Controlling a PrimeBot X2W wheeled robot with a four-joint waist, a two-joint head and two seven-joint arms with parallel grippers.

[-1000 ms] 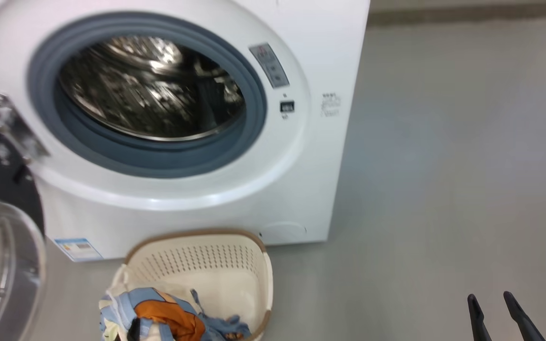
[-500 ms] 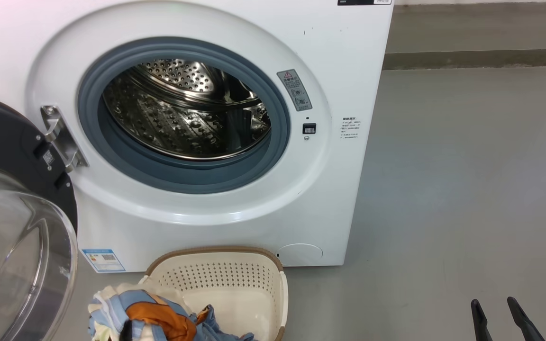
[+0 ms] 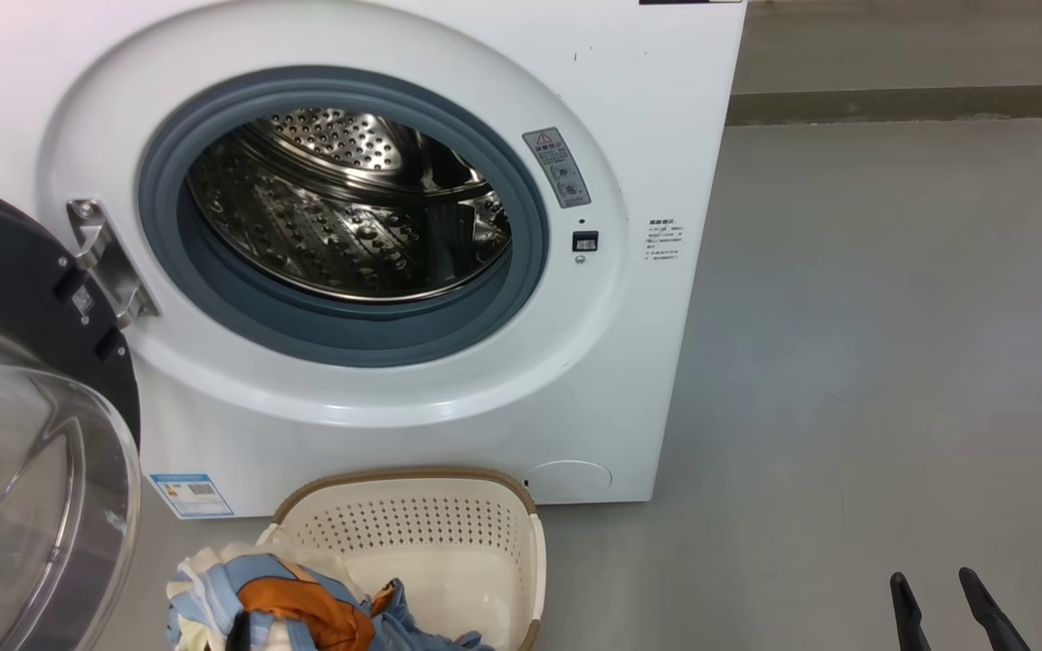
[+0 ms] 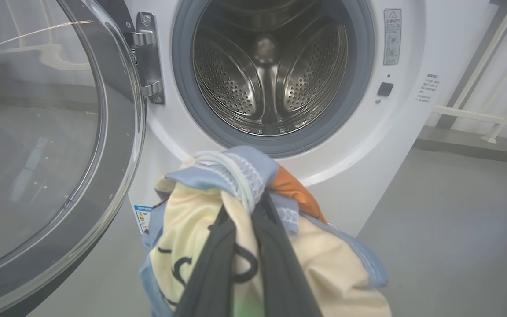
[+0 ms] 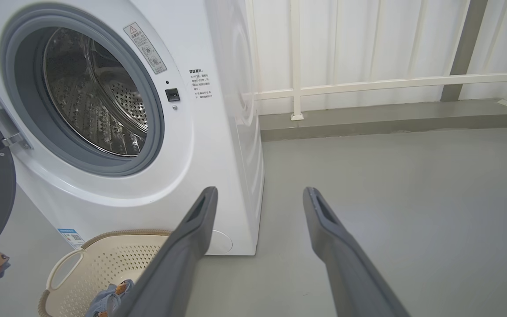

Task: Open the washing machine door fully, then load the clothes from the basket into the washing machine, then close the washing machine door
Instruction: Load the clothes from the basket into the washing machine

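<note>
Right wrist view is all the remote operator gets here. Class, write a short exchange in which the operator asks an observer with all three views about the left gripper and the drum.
Operator: I see only a scrap of fabric at my left edge. Is the left gripper holding anything?
Observer: Yes. The left wrist view shows the left gripper shut on the clothes, a blue, orange and cream bundle with black marks on the cream piece.
Operator: Is anything in the drum yet?
Observer: No. That view looks straight into the washing machine, and the drum is bare steel right to its back wall.
</note>
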